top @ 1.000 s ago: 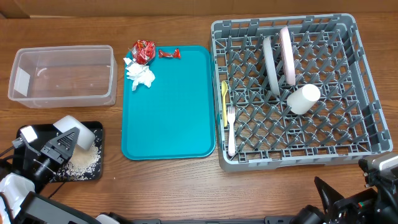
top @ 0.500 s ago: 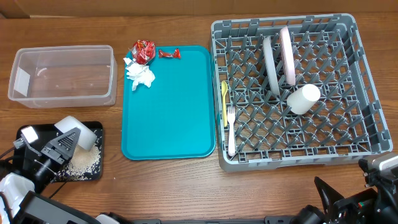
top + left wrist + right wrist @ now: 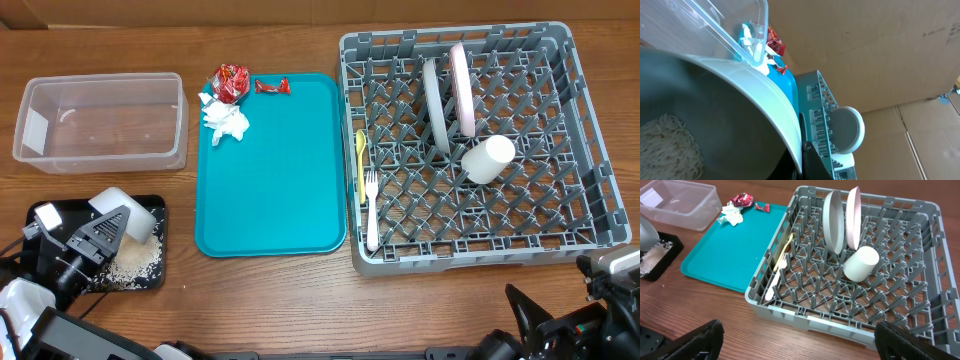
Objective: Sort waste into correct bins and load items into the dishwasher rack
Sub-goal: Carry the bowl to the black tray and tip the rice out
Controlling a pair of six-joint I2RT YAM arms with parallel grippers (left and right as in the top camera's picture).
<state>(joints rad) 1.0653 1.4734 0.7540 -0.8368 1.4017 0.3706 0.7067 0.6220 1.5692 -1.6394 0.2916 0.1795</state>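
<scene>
Overhead, we see the left gripper at the table's near left corner, its fingers closed on the rim of the small cream bowl. The bowl is tipped on its side over the far end of the black tray. A patch of rice grains lies in that tray just beside the bowl. In the left wrist view the bowl fills the lower left of the picture, with one dark finger pressed against it.

The clear tub sits beyond the black tray, apart from it. On the far left corner of the teal tray we find the crumpled napkin, with two red wrappers just beyond it at the tray's edge.

The rack stands to the right of the teal tray. In it the grey plate and the pink plate stand on edge side by side between the pegs. The cup lies on its side near them. The spoon and the fork lie along the rack's left side.

The right gripper hovers near the rack's front wall, fingers spread wide with nothing between them
</scene>
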